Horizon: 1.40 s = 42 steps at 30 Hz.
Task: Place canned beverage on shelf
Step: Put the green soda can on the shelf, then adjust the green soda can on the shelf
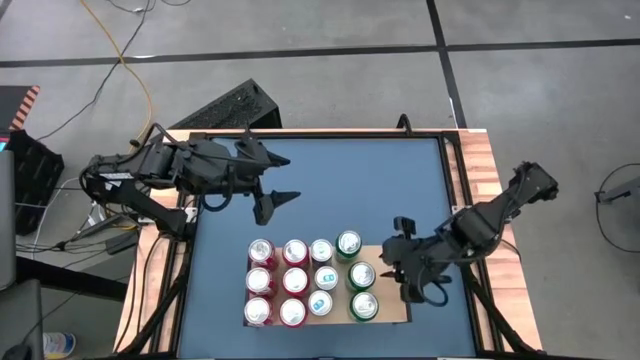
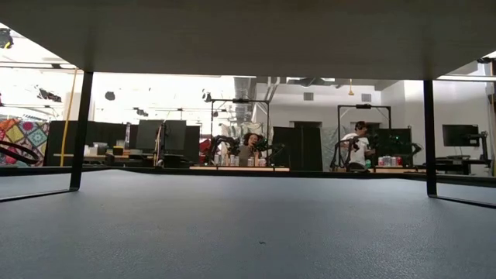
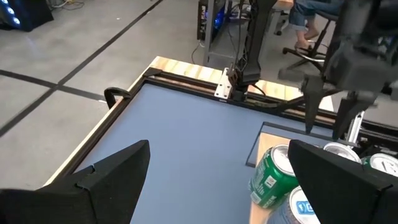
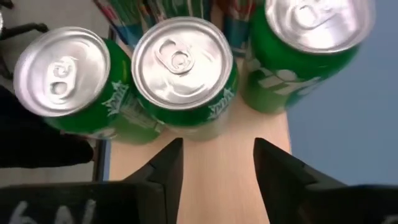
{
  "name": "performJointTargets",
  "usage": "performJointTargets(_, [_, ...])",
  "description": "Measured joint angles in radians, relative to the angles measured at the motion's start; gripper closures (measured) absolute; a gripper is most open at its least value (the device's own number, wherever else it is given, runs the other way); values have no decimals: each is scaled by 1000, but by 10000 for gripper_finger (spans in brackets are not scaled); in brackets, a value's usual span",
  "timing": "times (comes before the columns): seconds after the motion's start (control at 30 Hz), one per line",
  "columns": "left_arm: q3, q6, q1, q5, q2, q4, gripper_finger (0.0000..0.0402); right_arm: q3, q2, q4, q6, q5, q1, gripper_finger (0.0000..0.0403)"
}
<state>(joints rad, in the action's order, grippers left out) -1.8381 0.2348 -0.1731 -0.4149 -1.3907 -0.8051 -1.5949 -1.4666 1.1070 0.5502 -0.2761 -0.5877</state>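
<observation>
Near the table's front edge lies the pale wooden shelf (image 1: pixel 393 316), also seen under my right fingers (image 4: pixel 217 180). Canned beverages stand upright on it in rows: red cans (image 1: pixel 261 281), pale blue cans (image 1: pixel 325 277) and three green cans (image 1: pixel 361 274). My right gripper (image 1: pixel 400 268) is closing, half open, just right of the green cans (image 4: pixel 180 81), its fingers (image 4: pixel 168 168) over bare board with nothing between them. My left gripper (image 1: pixel 283 178) waits open, high over the far left of the blue mat. Its fingers frame a green can (image 3: pixel 270 177) farther off.
The blue mat (image 1: pixel 330 190) lies bare beyond the shelf. Black rails and a striped wooden frame (image 1: pixel 480 170) edge the table. The right arm's post (image 3: pixel 245 56) rises at the table's right edge. People sit in the room behind (image 2: pixel 249 147).
</observation>
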Motion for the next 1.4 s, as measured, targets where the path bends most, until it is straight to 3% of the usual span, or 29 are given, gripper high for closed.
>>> performJointTargets(0.23, [0, 23, -12, 1, 0, -10, 33, 60, 0, -112, 0, 2, 10, 236])
performJointTargets(0.93, [0, 35, -22, -1, 0, -45, 33, 61, 2, -142, -46, 12, 64, 237])
performJointTargets(1.17, [0, 60, -48, -9, 7, -38, 33, -4, 18, -104, 23, -50, 5, 237])
performJointTargets(1.4, [0, 77, -118, -76, 8, -10, 33, 20, 9, -48, 219, -144, -138, 237])
